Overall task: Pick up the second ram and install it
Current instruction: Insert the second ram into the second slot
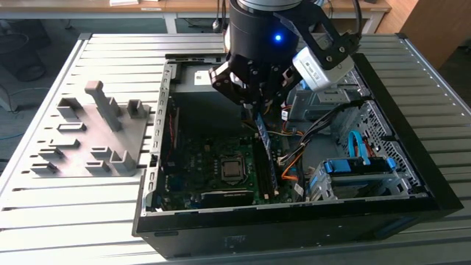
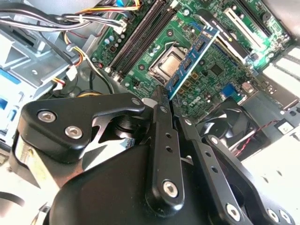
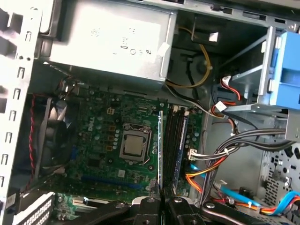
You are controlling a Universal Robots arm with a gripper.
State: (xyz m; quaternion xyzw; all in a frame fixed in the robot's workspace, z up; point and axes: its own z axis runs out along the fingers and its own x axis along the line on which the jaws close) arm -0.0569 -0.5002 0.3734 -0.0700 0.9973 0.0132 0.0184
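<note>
The second ram (image 2: pixel 193 54) is held on edge over the motherboard (image 3: pixel 101 140), the jaws of the gripper (image 2: pixel 165 97) clamped on it, parallel to the memory slots (image 3: pixel 174 140) along one board edge (presumably so its contacts can meet a slot squarely).

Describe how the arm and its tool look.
The arm's wrist is a black cylinder with a glowing blue light and a silver-grey camera box on a black bracket. The tool is matte black: flat linkage bars, silver screws, small holes along the middle bar.
</note>
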